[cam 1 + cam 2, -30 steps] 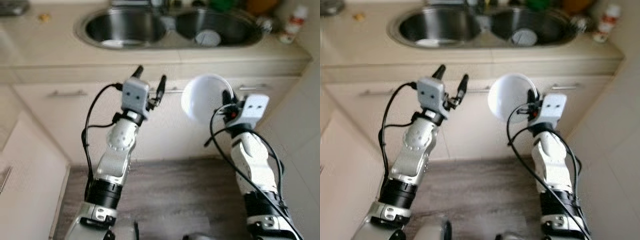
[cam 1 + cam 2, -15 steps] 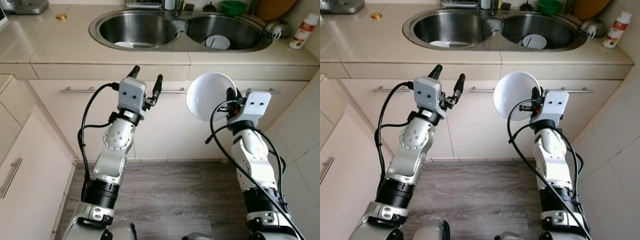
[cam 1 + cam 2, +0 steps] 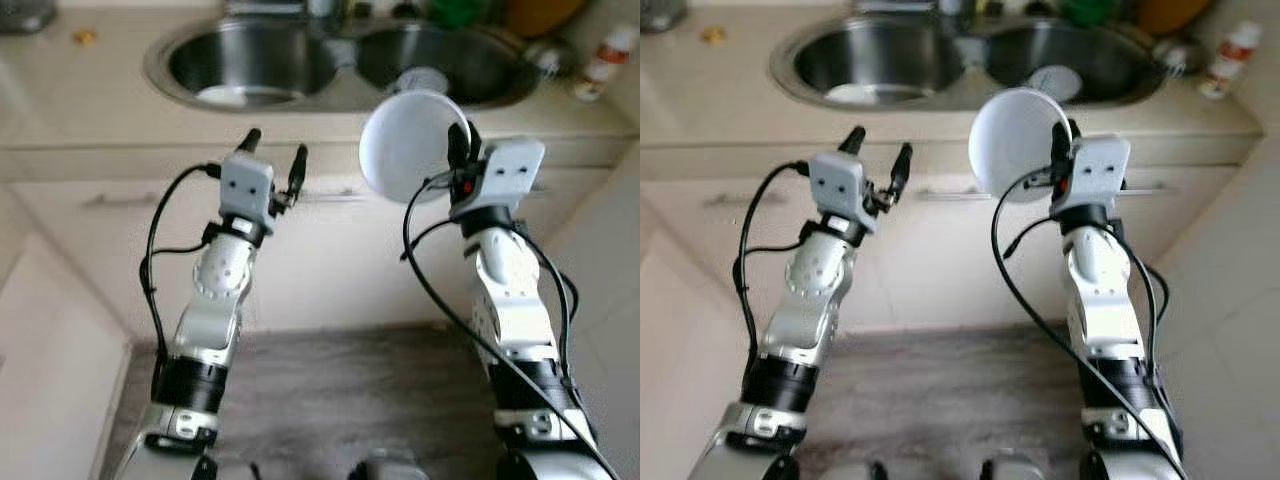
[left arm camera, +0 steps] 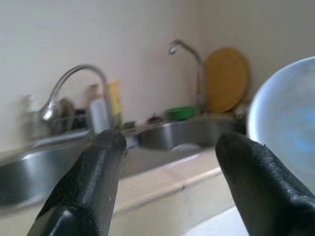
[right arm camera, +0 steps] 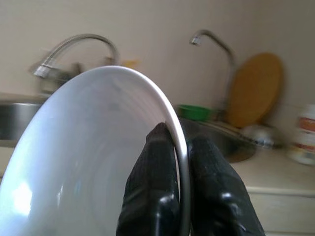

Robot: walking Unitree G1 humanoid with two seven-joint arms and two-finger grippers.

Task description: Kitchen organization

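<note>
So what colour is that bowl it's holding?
White; the bowl shows best in the right wrist view, pinched by the right hand.

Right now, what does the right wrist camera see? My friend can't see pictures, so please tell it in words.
The right end effector pinches the rim of a white bowl between its two black fingers. Behind the bowl are a blurry sink, two curved taps, a green dish and a round wooden board against the wall.

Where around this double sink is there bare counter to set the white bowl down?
The right gripper pinches the white bowl by its rim. The beige counter left of the steel double sink is mostly bare, with one small orange item near its back. The right end is crowded by a white bottle. Both basins hold white dishes.
</note>
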